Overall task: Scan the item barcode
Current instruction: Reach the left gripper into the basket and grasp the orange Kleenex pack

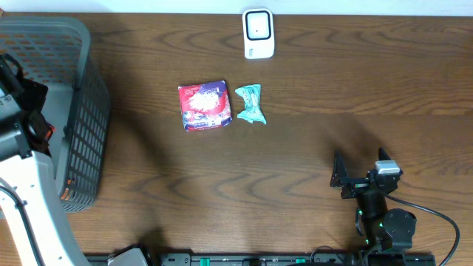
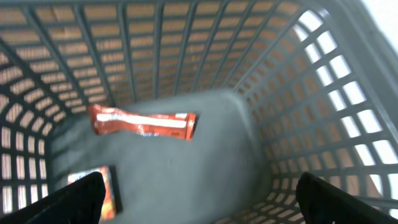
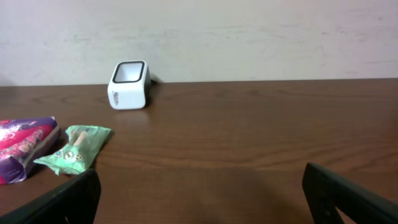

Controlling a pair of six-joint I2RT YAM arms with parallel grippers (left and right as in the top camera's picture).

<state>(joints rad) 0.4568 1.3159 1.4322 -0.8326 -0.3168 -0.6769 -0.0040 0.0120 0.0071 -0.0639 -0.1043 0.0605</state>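
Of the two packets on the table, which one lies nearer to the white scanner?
The small green packet; the bigger red and purple packet beside it lies farther from the scanner.

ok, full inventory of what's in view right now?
basket: 1, grey, left edge of table
long packet: 1, orange-red, on basket floor
second packet: 1, orange, on basket floor, partly behind a left finger
scanner: 1, white, far centre of table
large packet: 1, red and purple, mid-table
small packet: 1, teal, beside large packet, on its right
table: 1, dark brown wood
left fingers: 2, black, open, over basket
right fingers: 2, black, open, empty
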